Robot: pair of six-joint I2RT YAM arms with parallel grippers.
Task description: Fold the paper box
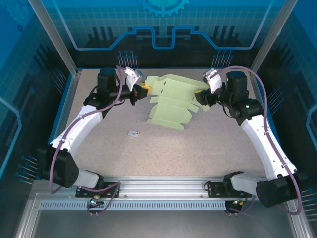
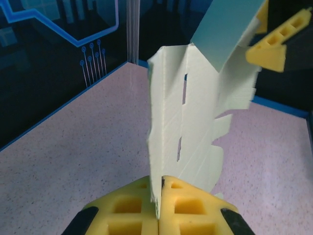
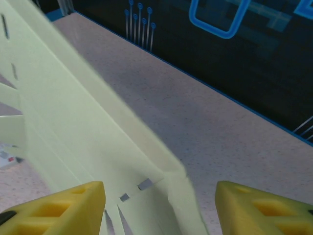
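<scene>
One pale mint-green paper box [image 1: 171, 104], slotted sheet with flaps.

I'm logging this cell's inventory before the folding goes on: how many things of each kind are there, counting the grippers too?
Mint-green paper box, a flat die-cut sheet: 1
Small white tag on the table: 1
Grippers with yellow fingers: 2, the left gripper and the right gripper
Total: 4

Robot lab cell: blue-panelled enclosure [image 1: 163, 29]
</scene>
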